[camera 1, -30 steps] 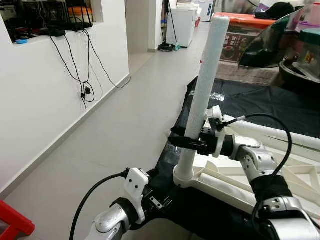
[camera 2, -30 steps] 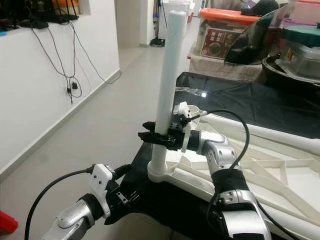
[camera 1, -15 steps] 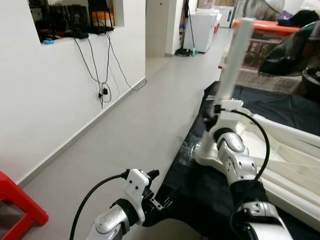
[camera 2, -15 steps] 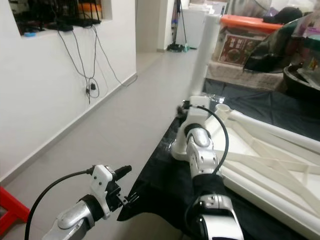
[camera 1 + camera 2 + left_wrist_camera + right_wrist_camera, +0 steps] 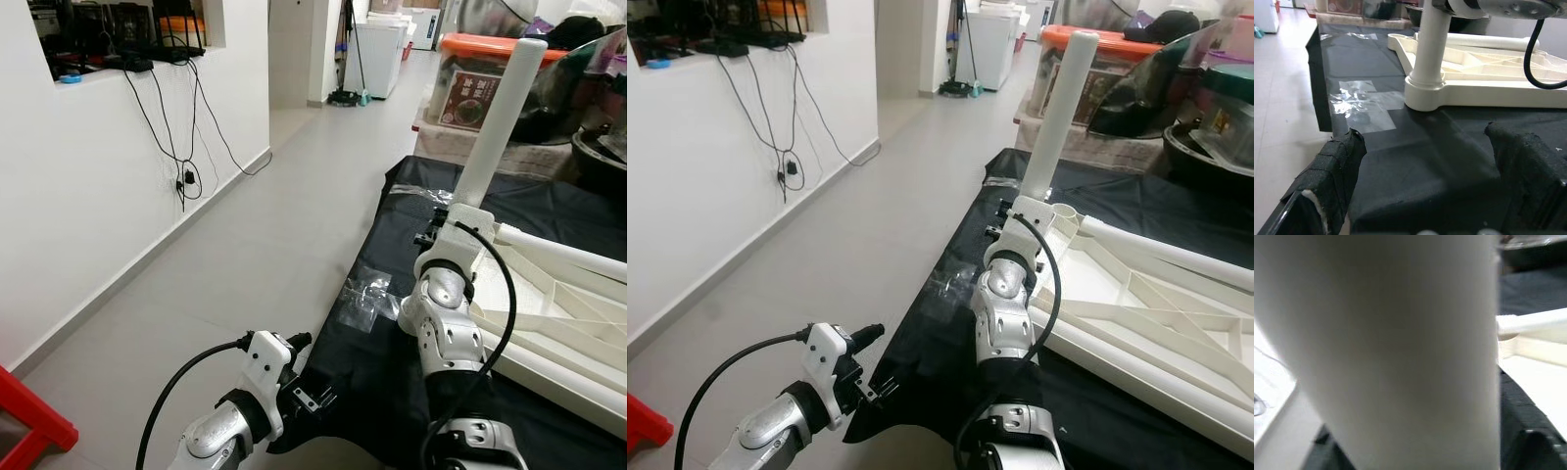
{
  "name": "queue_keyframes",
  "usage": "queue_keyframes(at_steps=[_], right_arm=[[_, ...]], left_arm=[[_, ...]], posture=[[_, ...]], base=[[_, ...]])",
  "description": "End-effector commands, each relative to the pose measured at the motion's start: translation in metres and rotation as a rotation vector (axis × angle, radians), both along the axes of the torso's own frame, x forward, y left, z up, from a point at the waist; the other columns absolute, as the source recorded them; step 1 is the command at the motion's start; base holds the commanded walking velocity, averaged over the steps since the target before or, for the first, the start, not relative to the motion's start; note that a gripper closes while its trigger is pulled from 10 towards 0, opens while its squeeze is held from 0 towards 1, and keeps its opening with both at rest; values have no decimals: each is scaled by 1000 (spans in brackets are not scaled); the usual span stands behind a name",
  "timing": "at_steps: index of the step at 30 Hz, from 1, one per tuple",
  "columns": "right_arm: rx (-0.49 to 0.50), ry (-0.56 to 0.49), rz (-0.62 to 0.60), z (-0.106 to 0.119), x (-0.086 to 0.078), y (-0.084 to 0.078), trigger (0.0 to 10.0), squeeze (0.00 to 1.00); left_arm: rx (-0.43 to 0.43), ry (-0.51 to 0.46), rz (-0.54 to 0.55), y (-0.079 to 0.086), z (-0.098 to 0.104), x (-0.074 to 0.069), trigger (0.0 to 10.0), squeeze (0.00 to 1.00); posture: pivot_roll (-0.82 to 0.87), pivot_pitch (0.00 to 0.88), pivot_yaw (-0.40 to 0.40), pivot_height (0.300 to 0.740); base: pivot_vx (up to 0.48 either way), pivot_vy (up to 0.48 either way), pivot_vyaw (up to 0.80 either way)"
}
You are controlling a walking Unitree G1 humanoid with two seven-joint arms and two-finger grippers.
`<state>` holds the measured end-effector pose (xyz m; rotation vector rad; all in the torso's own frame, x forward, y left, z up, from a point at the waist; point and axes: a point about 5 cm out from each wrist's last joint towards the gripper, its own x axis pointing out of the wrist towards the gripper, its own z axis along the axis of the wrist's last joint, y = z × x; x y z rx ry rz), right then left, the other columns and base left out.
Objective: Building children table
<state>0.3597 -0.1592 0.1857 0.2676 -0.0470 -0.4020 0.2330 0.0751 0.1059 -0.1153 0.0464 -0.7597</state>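
Observation:
A white table leg [image 5: 500, 117] stands upright in the corner socket [image 5: 1425, 95] of the white table frame [image 5: 558, 294], which lies upside down on a black cloth [image 5: 382, 343]. My right arm rises in front of the leg, and my right gripper [image 5: 460, 208] is shut on the leg's lower part, mostly hidden behind the wrist. The leg [image 5: 1391, 347] sits very close in the right wrist view, with a black finger [image 5: 1537, 445] on each side of it. My left gripper [image 5: 312, 372] hangs low at the cloth's near edge, open, with nothing between its fingers [image 5: 1337, 171].
A white wall [image 5: 88, 196] with hanging cables runs along the left, with grey floor [image 5: 245, 255] between it and the cloth. A red stool [image 5: 29, 431] sits at the bottom left. An orange-lidded box [image 5: 480, 49] and other clutter stand behind the table frame. Clear tape [image 5: 362, 294] lies on the cloth.
The camera has shifted. My right arm has swung from the leg's right side to the near side, still holding the leg. The left arm has not moved.

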Motion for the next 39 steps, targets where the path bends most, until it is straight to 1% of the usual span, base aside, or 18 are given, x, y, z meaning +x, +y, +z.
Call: queue_keyframes(at_steps=[1,6,8,9,10,11,14,16,19,22,26,27,28,29,34,37,38,39], right_arm=[[38,-73,118,6,4,0,10000,0],[77,-134,252,12,7,1,10000,0],[115,-176,505,14,10,5,10000,0],[115,-176,505,14,10,5,10000,0],[110,-188,660,14,9,7,10000,0],[110,-188,660,14,9,7,10000,0],[79,-165,1134,12,-4,11,10000,0],[79,-165,1134,12,-4,11,10000,0],[36,-128,1410,7,-14,15,10000,0],[-20,-94,1508,3,-15,19,10000,0],[-57,-58,1537,-1,-14,21,10000,0],[-102,-23,1538,-6,-11,23,3765,0],[-102,-23,1538,-6,-11,23,3765,0],[-151,14,1512,-11,-8,23,0,0],[-228,42,1293,-14,7,15,0,0],[-179,46,1054,-12,17,-1,0,0],[-179,46,1054,-12,17,-1,0,0],[-149,65,911,-13,22,-10,0,0]], left_arm=[[-2,17,-6,-1,-2,0,10000,0],[-2,17,-5,-1,-2,0,10000,0],[-1,16,-6,-1,-2,1,10000,0],[-1,16,-6,-1,-2,1,10000,0],[-1,16,-6,-1,-2,1,10000,0],[-1,16,-6,-1,-2,1,10000,0],[-1,14,-7,-1,-2,1,10000,0],[-1,14,-7,-1,-2,1,10000,0],[-2,11,-6,-1,-1,1,10000,0],[-4,6,-3,-1,-1,1,10000,0],[-11,-4,2,-1,1,0,10000,0],[-14,-12,6,0,2,0,10000,0],[-14,-12,6,0,2,0,10000,0],[-17,-30,22,1,3,0,10000,0],[10,-104,68,1,9,-2,10000,0],[-2,-121,78,2,11,-2,10000,0],[-2,-121,78,2,11,-2,10000,0],[-7,-131,83,3,12,-2,10000,0]], posture=[[28,0,-51,740],[24,0,-48,740],[25,0,-49,740],[25,0,-49,740],[24,0,-44,740],[24,0,-44,740],[25,0,-48,740],[25,0,-48,740],[31,0,-51,740],[33,0,-52,740],[34,0,-54,740],[33,1,-53,740],[33,1,-53,740],[34,2,-58,740],[33,5,-61,740],[29,4,-60,740],[29,4,-60,740],[29,4,-60,740]], base=[[0,0,0],[0,0,0],[0,0,0],[0,0,0],[0,0,0],[0,0,0],[0,0,0],[0,0,0],[0,0,0],[0,0,0],[0,0,0],[0,0,0],[0,0,0],[0,0,0],[0,0,0],[0,0,0],[0,0,0],[0,0,0]])
